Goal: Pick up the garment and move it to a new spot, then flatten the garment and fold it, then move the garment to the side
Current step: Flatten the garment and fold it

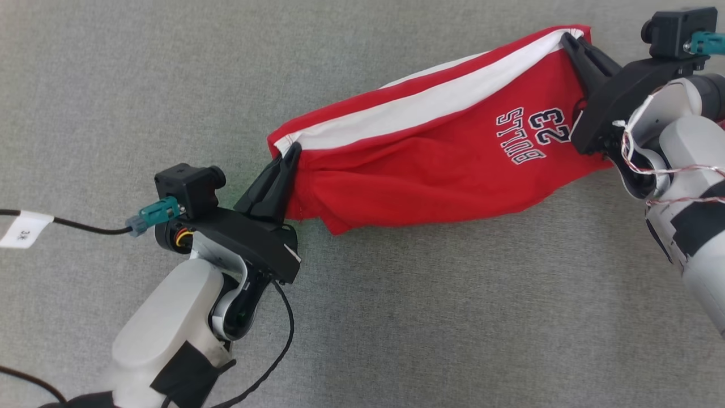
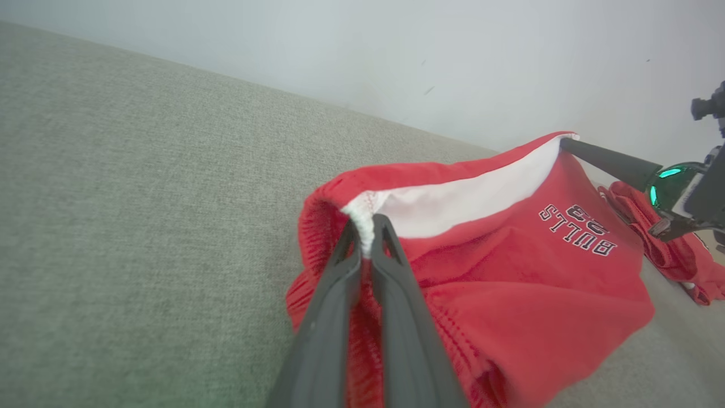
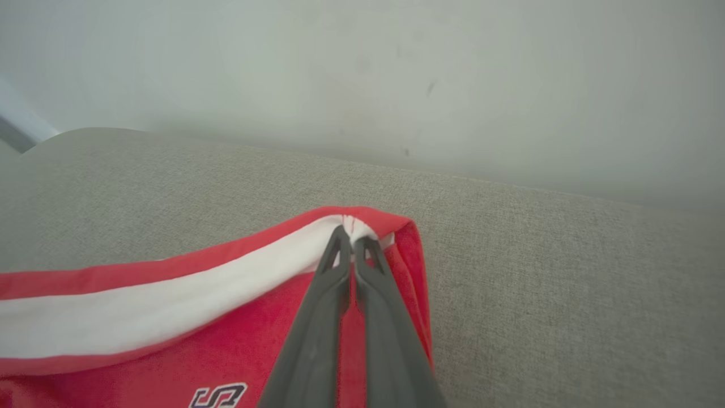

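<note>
Head view: the left hand (image 1: 291, 152) is closed tight on one corner of the garment (image 1: 430, 170), pinching its white-banded edge. The right hand (image 1: 568, 39) is clamped the same way on the opposite corner. The garment is red with a white stripe and the print "BULLS 23". It hangs stretched between the two hands over the grey fabric surface (image 1: 396, 317), its lower part sagging in folds toward it. In the left wrist view the two dark fingers meet on the white hem, and the right wrist view shows that hand's fingers pressed together on the hem too. A further red cloth (image 2: 679, 255) lies just beyond the right hand
</note>
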Robot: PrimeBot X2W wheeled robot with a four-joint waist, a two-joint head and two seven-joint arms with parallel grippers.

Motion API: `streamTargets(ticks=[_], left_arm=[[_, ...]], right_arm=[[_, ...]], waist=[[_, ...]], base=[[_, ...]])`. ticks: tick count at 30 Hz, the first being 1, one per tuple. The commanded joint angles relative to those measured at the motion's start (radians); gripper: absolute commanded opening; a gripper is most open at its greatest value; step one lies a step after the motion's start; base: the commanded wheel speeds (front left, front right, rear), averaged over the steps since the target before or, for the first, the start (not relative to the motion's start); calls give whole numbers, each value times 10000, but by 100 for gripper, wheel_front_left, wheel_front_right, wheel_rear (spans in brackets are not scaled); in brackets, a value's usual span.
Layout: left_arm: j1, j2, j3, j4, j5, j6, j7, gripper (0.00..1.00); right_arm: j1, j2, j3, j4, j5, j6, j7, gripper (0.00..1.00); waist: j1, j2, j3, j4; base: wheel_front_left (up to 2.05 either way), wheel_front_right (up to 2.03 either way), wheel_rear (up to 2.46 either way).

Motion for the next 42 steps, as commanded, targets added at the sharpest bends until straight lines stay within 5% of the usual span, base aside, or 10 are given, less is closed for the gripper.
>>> streamTargets(ticks=[1,7,8,9,10,11,18,26,35,42], left_arm=[[-202,-15,-90,66,-160,-16,-94,0],[-521,55,-536,352,-336,-17,-341,0],[-554,101,-584,416,-297,-18,-394,0],[-544,131,-636,497,-255,-18,-447,18],[-532,136,-678,569,-223,-18,-494,77],[-504,126,-730,598,-181,-18,-554,100],[259,295,-225,454,279,-19,-733,100],[2858,75,2154,-1612,2872,267,-724,100],[5303,-1181,4297,-3408,5458,513,-726,100],[6031,-1756,5302,-3728,6040,234,-727,100]], right_arm=[[-216,86,116,236,5,4,-185,0],[-643,304,629,1073,241,4,-815,1],[-669,318,722,1145,238,4,-1000,44],[-665,351,795,1258,334,4,-1115,100],[-646,374,858,1350,421,4,-1234,100],[-594,388,928,1382,488,4,-1370,100],[66,224,1522,1283,1128,4,-2273,100],[1403,-165,2017,1258,1766,4,-2914,100],[2433,-98,1943,1774,1917,4,-3010,100],[2802,51,1438,2278,1928,4,-3016,100]], waist=[[-2,-2,165,142],[-2,-2,213,102],[-2,-2,180,81],[-2,-2,137,58],[-2,-2,78,38],[-2,-2,-18,20],[-2,-2,-918,-138],[-2,-2,-1936,-228],[-2,-2,-2315,-73],[-2,-2,-2259,200]], base=[[0,0,0],[0,0,0],[0,0,0],[0,0,0],[0,0,0],[0,0,0],[0,0,0],[0,0,0],[0,0,0],[0,0,0]])
